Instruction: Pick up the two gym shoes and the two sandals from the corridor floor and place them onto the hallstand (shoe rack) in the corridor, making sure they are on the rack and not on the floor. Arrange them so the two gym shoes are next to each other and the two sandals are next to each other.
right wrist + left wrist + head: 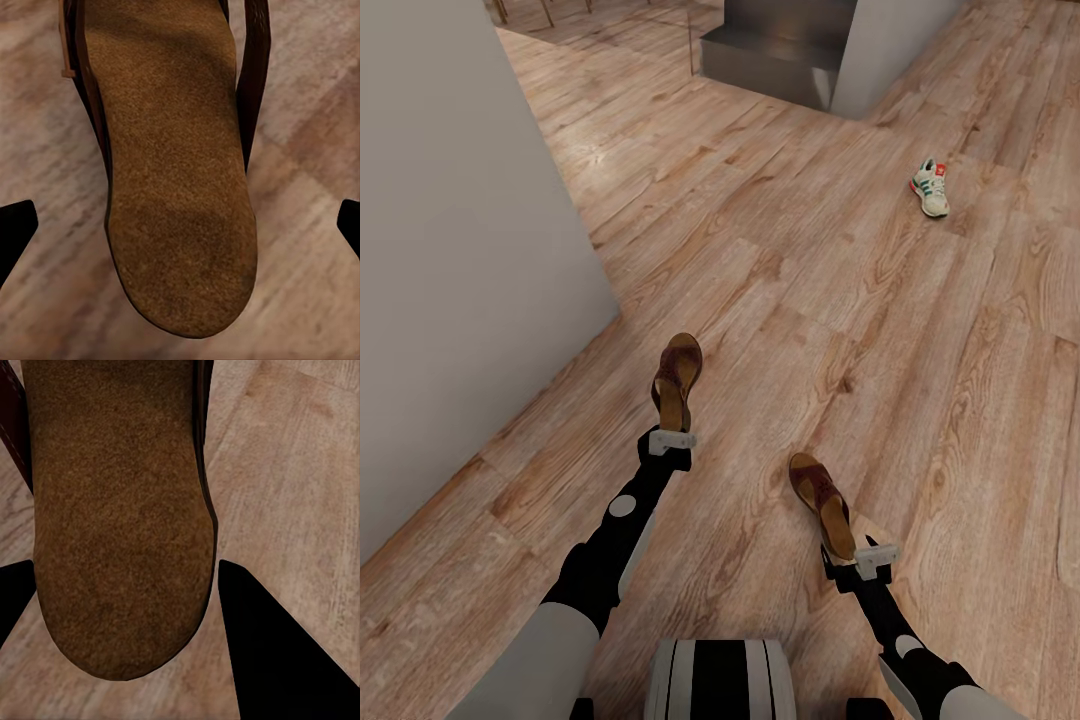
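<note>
Wood-grain plank corridor floor (780, 300) all round, grey-white wall (450, 250) close on robot's left, dark step-like unit (780, 45) far ahead by a pale wall corner. No hallstand to be seen from this spot, so prob. still at pickup.

Progress, judged from layout: left sandal off the floor, right one still on it. Left sandal (677, 380) up in left gripper (670, 440), held by heel end, toe pointing away fwd. Right sandal (822, 503) on floor between open fingers of right gripper (858, 560), heel end at the claw, toe angled fwd and slightly to robot's left. One gym shoe (930, 187) lying on floor well ahead and to the right, well apart from both arms, untouched. Second gym shoe not spotted. Nothing on any rack yet as far as visible. So roughly: pickup of left sandal done; left to do = grasp right one, carry to rack, set pair side by side, then fetch both sneakers and set them together.

Arm pose: both arms stretched fwd and low from trunk, left reaching further ahead than right, wrists level-ish, left sandal held clear above planks. Left wrist cam: tan footbed of left sandal (120, 525) big between dark fingers (270, 652), heel end nearest cam, finger right against its edge — clamped on it. Right wrist cam: right sandal (176, 172) footbed centred, dark strap at far end, finger tips (15, 225) showing at both frame edges with a gap to sandal there; gripper wide open around it, sandal not carried.
</note>
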Robot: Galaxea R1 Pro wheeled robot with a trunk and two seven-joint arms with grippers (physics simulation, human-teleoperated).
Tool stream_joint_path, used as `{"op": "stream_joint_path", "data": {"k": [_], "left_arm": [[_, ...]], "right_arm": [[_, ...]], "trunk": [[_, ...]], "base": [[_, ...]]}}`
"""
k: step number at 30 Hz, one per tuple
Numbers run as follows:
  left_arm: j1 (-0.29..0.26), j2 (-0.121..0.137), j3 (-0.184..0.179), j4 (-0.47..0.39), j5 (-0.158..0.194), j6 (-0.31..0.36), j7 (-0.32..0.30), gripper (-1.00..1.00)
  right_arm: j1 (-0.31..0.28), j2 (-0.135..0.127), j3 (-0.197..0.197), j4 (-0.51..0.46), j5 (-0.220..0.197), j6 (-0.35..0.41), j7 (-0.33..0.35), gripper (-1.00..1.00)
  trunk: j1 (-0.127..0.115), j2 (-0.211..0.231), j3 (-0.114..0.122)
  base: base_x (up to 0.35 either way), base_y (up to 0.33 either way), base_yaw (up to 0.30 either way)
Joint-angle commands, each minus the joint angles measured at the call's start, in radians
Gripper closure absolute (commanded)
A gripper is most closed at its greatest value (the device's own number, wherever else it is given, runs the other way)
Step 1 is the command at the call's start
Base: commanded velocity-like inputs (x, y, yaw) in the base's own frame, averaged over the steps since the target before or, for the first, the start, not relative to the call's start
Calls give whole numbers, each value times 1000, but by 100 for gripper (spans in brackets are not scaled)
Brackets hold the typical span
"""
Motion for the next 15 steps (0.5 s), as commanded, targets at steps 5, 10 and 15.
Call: {"op": "stream_joint_path", "data": {"k": [5, 10, 15], "left_arm": [[0, 0, 0, 0, -3, 0, 0, 100], [0, 0, 1, 0, -3, 0, 0, 100], [0, 0, 0, 0, -3, 0, 0, 100]], "right_arm": [[0, 0, 0, 0, 0, 0, -1, -100], [0, 0, 0, 0, 0, 0, -1, -100], [0, 0, 0, 0, 0, 0, -1, -100]], "trunk": [[1, -1, -12], [1, -1, -12], [1, -1, -12]], "base": [[0, 0, 0], [0, 0, 0], [0, 0, 0]]}}
